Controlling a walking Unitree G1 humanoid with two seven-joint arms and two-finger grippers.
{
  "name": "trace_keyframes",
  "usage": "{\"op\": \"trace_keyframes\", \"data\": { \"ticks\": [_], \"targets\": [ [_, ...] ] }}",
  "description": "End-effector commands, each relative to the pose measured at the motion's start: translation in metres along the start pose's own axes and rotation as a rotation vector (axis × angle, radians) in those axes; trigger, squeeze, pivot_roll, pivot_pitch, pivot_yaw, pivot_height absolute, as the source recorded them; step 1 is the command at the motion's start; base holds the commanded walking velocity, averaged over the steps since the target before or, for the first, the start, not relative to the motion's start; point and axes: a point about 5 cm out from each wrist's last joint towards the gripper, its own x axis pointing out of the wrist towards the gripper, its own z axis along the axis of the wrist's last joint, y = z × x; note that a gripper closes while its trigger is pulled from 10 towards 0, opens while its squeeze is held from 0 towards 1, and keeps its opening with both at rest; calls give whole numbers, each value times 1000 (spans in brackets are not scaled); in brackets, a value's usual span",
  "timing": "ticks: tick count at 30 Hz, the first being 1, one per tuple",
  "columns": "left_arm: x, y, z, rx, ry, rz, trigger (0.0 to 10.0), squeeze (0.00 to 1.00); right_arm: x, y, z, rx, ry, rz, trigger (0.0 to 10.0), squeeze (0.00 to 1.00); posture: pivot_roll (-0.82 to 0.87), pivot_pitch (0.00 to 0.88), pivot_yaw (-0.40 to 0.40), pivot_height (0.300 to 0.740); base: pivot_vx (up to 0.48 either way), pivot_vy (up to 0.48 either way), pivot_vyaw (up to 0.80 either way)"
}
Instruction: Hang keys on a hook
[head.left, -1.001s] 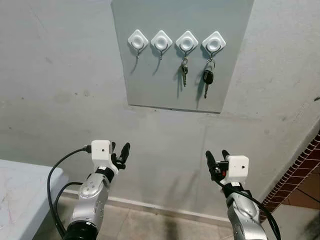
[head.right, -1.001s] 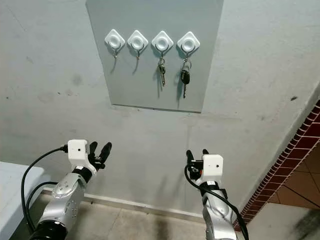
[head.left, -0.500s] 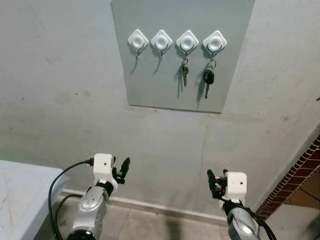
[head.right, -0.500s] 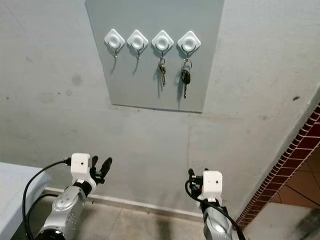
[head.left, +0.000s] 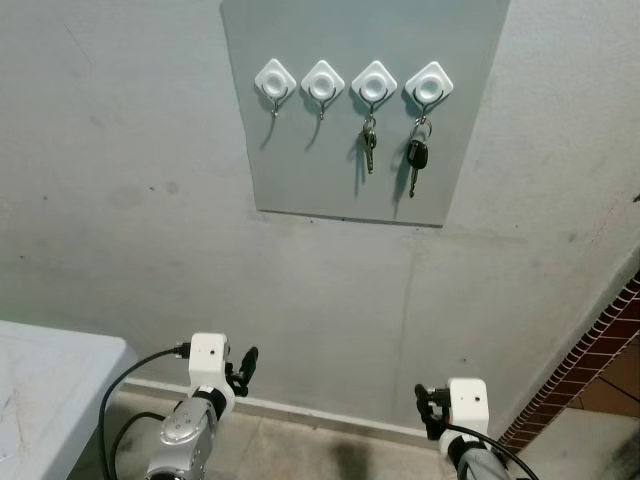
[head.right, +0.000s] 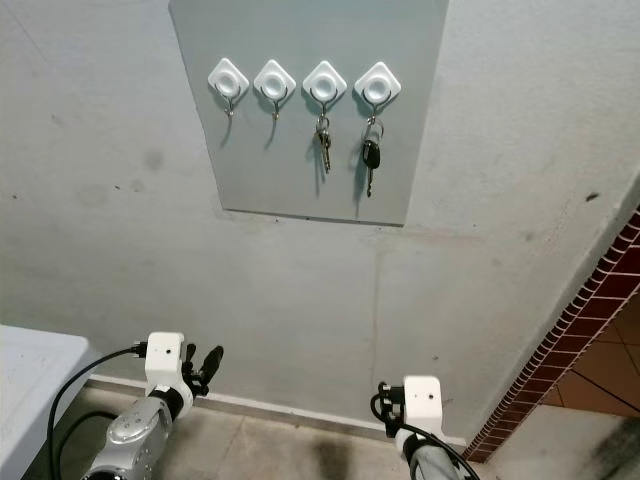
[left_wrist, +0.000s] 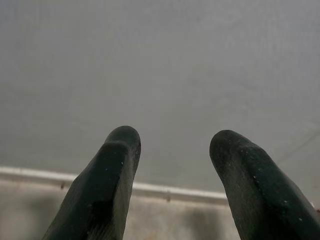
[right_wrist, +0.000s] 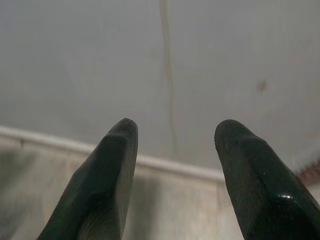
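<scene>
Four white diamond-shaped hooks sit in a row on a grey panel fixed to the wall. Counting from my left: first hook and second hook are bare; third hook carries a small bunch of keys; fourth hook carries a black-headed car key on a ring. Both sets hang straight down against the panel, well above my arms.

My left gripper is low at the left, pointing at the wall just above the pale skirting strip. Its jaws are spread, nothing between them — the wrist view shows two black fingertips apart with bare wall beyond. My right gripper is low at the right, near the frame's lower edge; its jaws are likewise spread and empty, one fingertip to each side of a thin vertical crack in the wall.

At far left a white tabletop corner shows; at far right, a red brick edge meets the wall — tiled floor below.
</scene>
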Motion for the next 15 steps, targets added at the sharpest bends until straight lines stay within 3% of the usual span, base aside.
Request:
{"op": "trace_keyframes", "data": {
  "ticks": [1, 7, 15],
  "targets": [
    [-1, 2, -3, -20, 21, 9, 10000, 0, -2, -1, -8, -6, 51, -5, 10000, 0, 90, 0, 75, 740, 0, 0, 0],
    [-4, 2, -13, -16, 63, 19, 10000, 0, -10, -6, -25, -2, 143, -19, 10000, 0, 96, 0, 79, 740, 0, 0, 0],
    [-23, 18, -43, -12, 198, 89, 10000, 0, -29, -11, -58, 17, 311, -55, 10000, 0, 95, 0, 83, 740, 0, 0, 0]
  ]
}}
